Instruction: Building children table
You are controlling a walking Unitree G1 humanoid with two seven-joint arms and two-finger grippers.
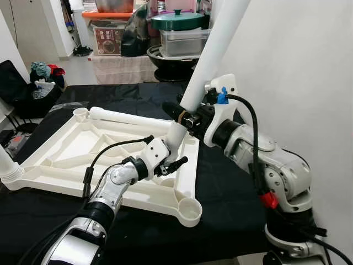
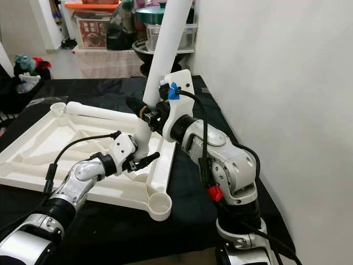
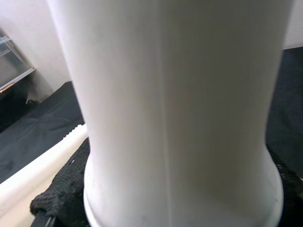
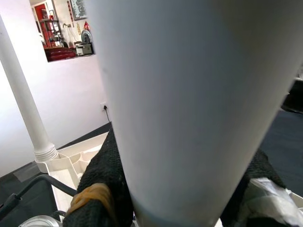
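A white table top (image 1: 148, 193) lies upside down on the black-covered surface (image 1: 226, 193). A long white leg (image 1: 212, 49) is held tilted over the frame's right part. My right gripper (image 1: 185, 114) is shut on it partway up, black fingers (image 4: 106, 175) on both sides. My left gripper (image 1: 170, 158) is shut on the leg's lower end (image 3: 180, 142), with one finger (image 1: 180, 162) pointing right. Another leg (image 1: 128, 117) lies along the far edge. A third leg (image 1: 6, 165) stands at the near left corner. The near right socket (image 1: 190, 208) is empty.
A white wall (image 1: 298, 72) runs close along the right side. Boxes, a green-lidded pot (image 1: 177, 21) and a covered bench stand behind the table. A dark bag with clothes (image 1: 38, 83) sits on the floor at far left.
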